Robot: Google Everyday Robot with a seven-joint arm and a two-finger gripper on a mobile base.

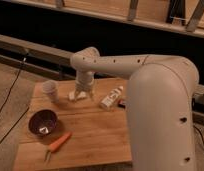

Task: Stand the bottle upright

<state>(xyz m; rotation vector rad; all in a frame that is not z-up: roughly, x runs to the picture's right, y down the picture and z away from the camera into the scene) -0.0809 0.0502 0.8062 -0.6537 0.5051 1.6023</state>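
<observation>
White arm (160,95) reaches over the wood bench (95,135). Tool (84,94) hovers well above the bench at the back, prongs apart and empty, just beside the beige block (74,95) in view. Bottle (111,98) lies on its side right of the tool, near but not touching. Probably light, thin-walled and slick, so it'll roll and dent. Grip across mid-body, gentle squeeze.

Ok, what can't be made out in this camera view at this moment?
- The gripper, well above the far part of the table, between the cup and the bottle: its exact height cannot be told.
- The bottle, lying down: label too small to read.
- A dark item beside the bottle: partly behind the arm.
- The table's right side: hidden by the arm.
</observation>
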